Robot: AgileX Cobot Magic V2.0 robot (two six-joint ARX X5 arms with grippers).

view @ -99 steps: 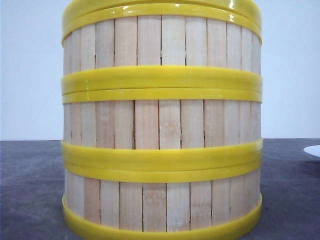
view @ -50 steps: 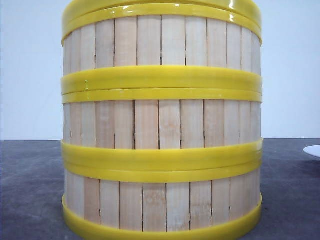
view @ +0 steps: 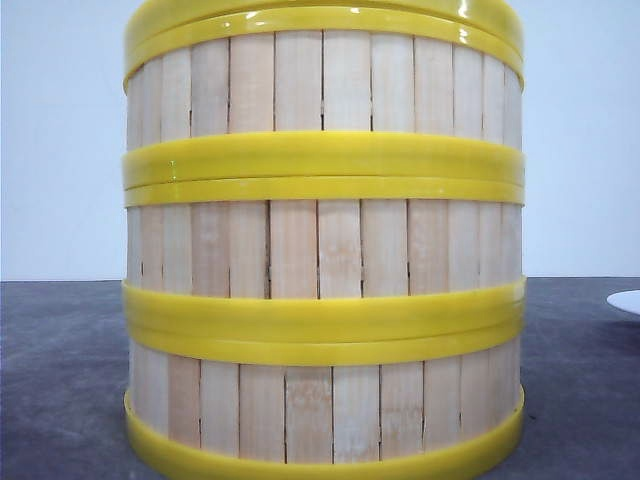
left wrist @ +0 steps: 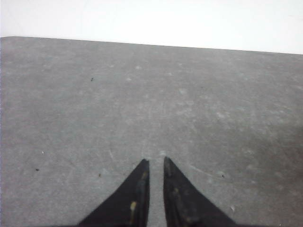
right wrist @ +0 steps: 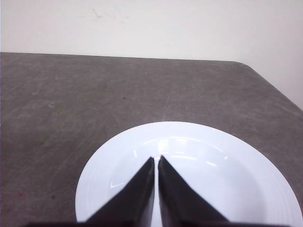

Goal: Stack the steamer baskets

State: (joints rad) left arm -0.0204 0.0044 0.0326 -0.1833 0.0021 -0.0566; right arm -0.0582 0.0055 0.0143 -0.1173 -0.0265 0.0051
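Grey worktop (view: 60, 380) is carrying all three steamer baskets (view: 322, 250) in one unchanged stack, so stacking is looking finished, while the left gripper (left wrist: 155, 163), over bare worktop, and right gripper (right wrist: 156, 160), over a white plate (right wrist: 236, 184), are hovering narrowed, empty.

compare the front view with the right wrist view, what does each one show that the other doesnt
Only the front view shows the three steamer baskets stacked in one column, filling most of the picture, yellow rims meeting between the tiers.

Only the right wrist view shows the right gripper, its fingers nearly together and holding nothing, poised over the middle of a white plate seen almost whole.

Both show the dark grey table and the pale wall behind it. The front view catches only a white sliver at its right edge, probably that plate's rim.
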